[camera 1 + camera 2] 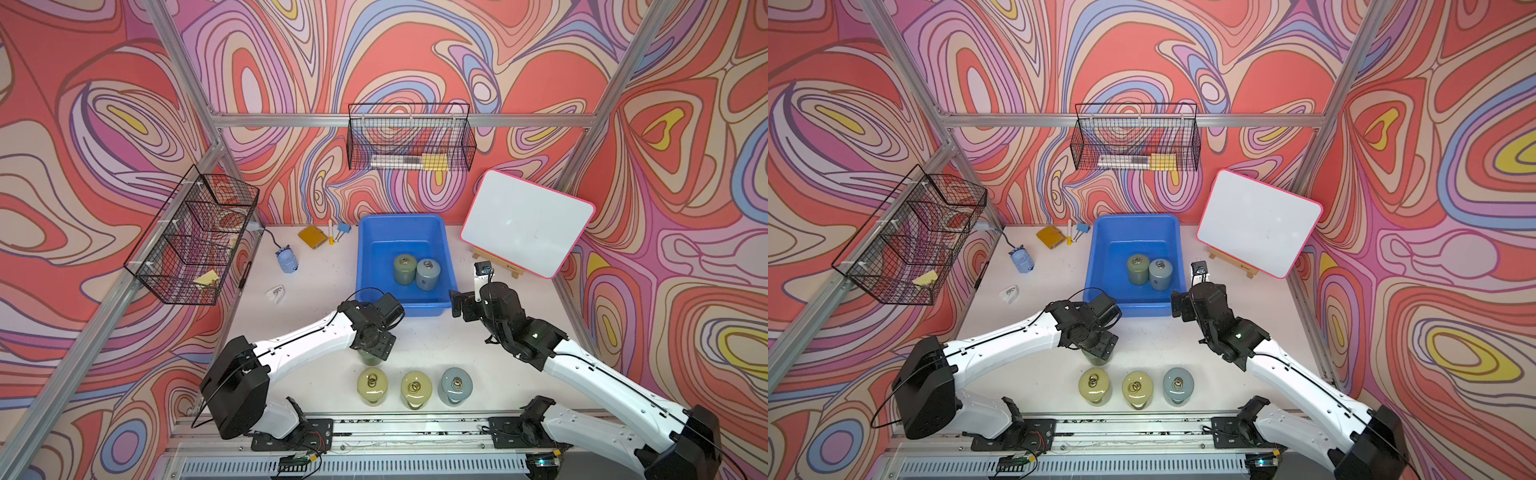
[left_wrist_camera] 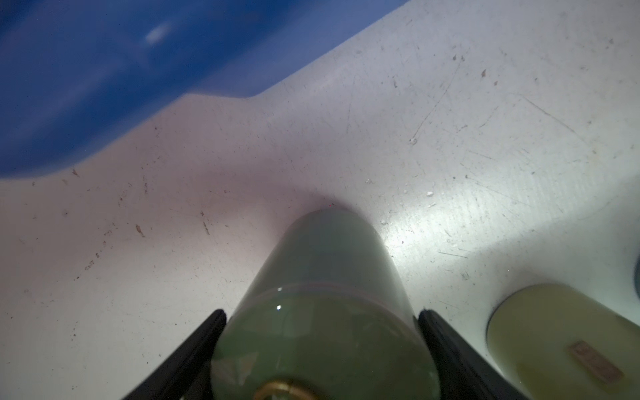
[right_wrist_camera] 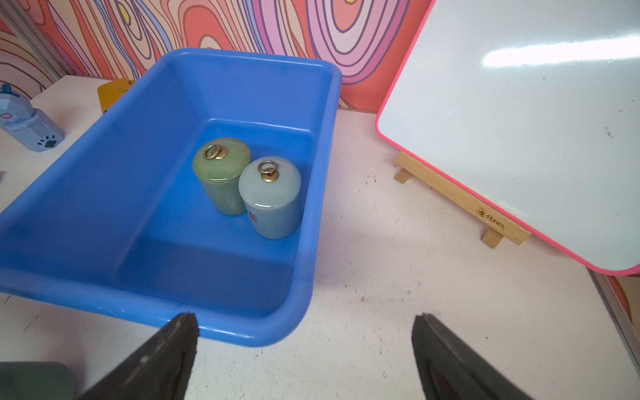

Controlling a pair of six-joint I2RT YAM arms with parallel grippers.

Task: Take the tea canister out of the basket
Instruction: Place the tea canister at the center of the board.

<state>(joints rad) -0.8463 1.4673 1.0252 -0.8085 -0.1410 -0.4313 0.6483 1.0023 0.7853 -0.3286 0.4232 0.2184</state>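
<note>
Glossy dark-green cylindrical canister (image 2: 322,294)

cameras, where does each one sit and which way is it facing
Top views: overhead at the front, looking down on the table; left arm and right arm show.
Left wrist: looks along the left gripper, shut on the dark green canister.
Right wrist: looks past the open right gripper into the basket.
Shared: both wrist views show the basket.
</note>
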